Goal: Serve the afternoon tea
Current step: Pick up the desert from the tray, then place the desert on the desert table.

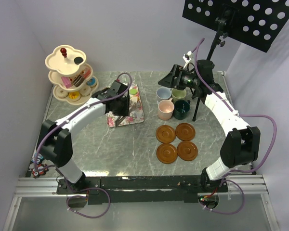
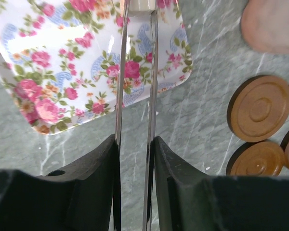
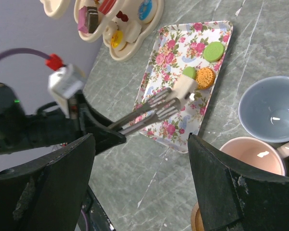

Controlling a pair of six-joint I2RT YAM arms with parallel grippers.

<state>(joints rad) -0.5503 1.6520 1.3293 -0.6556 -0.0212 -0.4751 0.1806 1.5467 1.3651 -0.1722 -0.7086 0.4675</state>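
Pinching tongs [image 2: 151,72] in left end effector [image 2: 135,144], tips astride cream cake [image 3: 184,86] on tray [image 3: 168,53]; right end effector [image 3: 140,144] spread. Next, likely: squeeze, lift cake to stand [image 1: 55,61].

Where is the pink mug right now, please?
In the top view, the pink mug stands right of centre, just in front of the light blue mug, left of the dark green mug and behind the saucers.

I can't read any writing, number or brand name from where I stand. The floral tray [image 1: 136,108] carries printed roses, and the black board [image 1: 260,24] overhead has only plain white dots.
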